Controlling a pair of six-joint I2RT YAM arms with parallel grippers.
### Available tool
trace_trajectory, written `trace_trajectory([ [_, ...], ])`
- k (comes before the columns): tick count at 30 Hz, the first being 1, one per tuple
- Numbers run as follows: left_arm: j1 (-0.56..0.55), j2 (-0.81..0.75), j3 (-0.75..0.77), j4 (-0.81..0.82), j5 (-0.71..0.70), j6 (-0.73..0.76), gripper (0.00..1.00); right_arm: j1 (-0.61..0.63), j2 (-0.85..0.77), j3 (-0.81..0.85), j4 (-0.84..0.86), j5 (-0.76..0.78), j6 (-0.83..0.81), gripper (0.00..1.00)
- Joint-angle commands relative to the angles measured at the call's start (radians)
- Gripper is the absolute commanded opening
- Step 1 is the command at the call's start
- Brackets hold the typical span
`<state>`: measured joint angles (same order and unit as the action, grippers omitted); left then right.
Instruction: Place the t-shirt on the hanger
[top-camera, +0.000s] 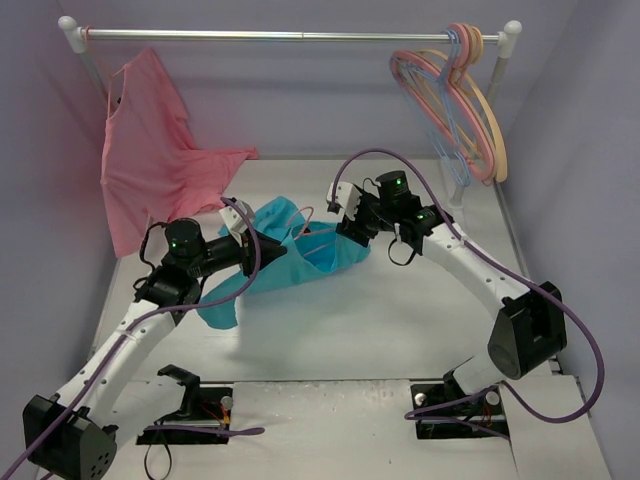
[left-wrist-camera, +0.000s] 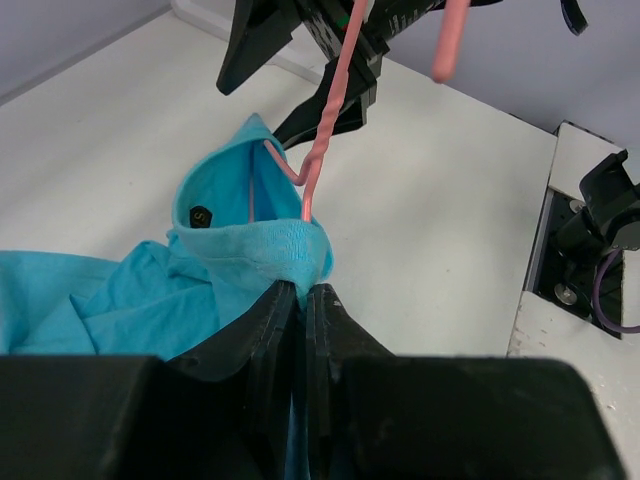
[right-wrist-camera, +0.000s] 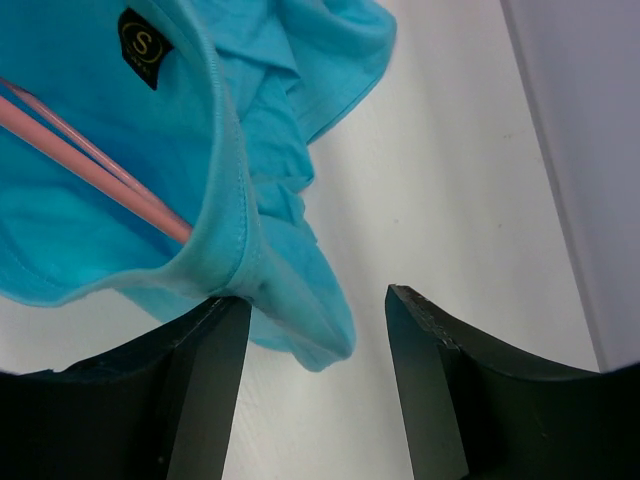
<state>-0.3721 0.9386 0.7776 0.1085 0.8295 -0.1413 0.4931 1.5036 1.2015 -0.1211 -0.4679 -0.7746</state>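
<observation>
The teal t-shirt (top-camera: 262, 272) lies bunched on the white table between both arms. My left gripper (top-camera: 280, 252) is shut on a fold of its neck edge, seen close in the left wrist view (left-wrist-camera: 302, 290). The thin pink hanger (left-wrist-camera: 325, 130) runs down into the neck opening of the t-shirt (left-wrist-camera: 250, 245), its hook up between my grippers. My right gripper (top-camera: 350, 228) is open; in the right wrist view (right-wrist-camera: 318, 300) the t-shirt's (right-wrist-camera: 120, 120) collar touches the left finger (right-wrist-camera: 205, 380), and the hanger wire (right-wrist-camera: 90, 165) enters the neck, not between the jaws.
A clothes rail (top-camera: 290, 35) spans the back. A pink garment (top-camera: 150, 160) hangs at its left end, down to the table. Several pink, blue and tan hangers (top-camera: 460, 100) hang at its right end. Grey walls close in both sides.
</observation>
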Motion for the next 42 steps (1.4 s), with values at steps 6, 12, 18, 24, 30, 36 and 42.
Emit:
trace_trajectory([
  [6,-0.002,0.029,0.103,0.089,0.046,0.016,0.0,0.016,-0.022,0.075,0.069,-0.129,0.043,0.54],
  [12,-0.002,0.058,0.126,0.095,0.062,0.02,0.0,0.036,0.004,0.082,-0.009,-0.198,0.047,0.48],
  [18,-0.002,0.066,0.138,0.092,0.082,0.028,0.0,0.047,0.021,0.087,-0.025,-0.224,0.048,0.38],
  [24,-0.002,0.052,0.149,0.034,0.077,0.071,0.0,0.047,0.012,0.104,-0.035,-0.207,0.026,0.05],
  [30,0.001,0.022,0.173,-0.076,-0.047,0.135,0.0,0.036,-0.042,0.135,-0.075,-0.17,0.015,0.0],
  [36,0.01,0.029,0.253,-0.229,-0.333,0.201,0.26,0.029,-0.138,0.159,-0.061,-0.065,0.017,0.0],
  [42,0.019,0.02,0.321,-0.273,-0.63,0.233,0.35,0.027,-0.201,0.239,-0.061,0.038,0.014,0.0],
])
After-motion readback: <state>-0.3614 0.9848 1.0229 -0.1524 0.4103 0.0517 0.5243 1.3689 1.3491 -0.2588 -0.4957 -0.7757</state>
